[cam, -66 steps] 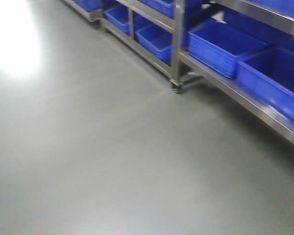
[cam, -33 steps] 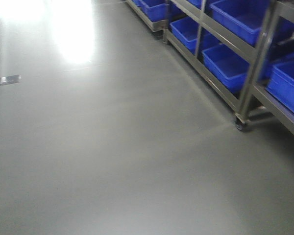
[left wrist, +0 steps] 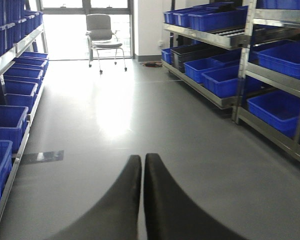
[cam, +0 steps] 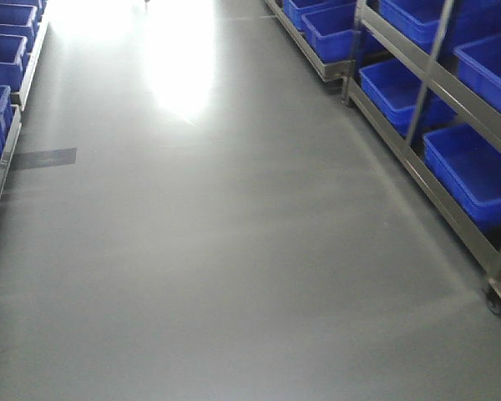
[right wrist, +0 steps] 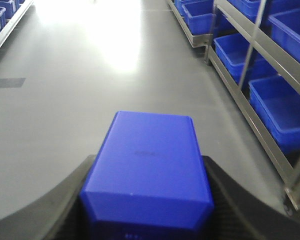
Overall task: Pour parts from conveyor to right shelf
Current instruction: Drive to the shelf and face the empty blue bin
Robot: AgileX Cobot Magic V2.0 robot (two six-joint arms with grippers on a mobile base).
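A blue block-shaped part (right wrist: 150,150) sits between the black fingers of my right gripper (right wrist: 149,167), which is shut on it; no stud shows on its visible faces. My left gripper (left wrist: 142,159) is shut, its two dark fingers pressed together with nothing between them, hanging over the grey floor. The right shelf (cam: 451,90), a silver metal rack holding large blue crates (cam: 476,171), runs along the right side and shows in the left wrist view (left wrist: 275,77) and the right wrist view (right wrist: 270,47) too. The conveyor is out of view.
Another rack with blue crates (cam: 0,50) lines the left wall. A grey office chair (left wrist: 102,32) stands at the far end by bright windows. A dark tape mark (cam: 46,157) lies on the floor. A rack caster (cam: 494,305) sits at the lower right.
The front view has swung left along the aisle: the right rack has slid toward the right edge, and the left rack and floor tape mark have come into view.
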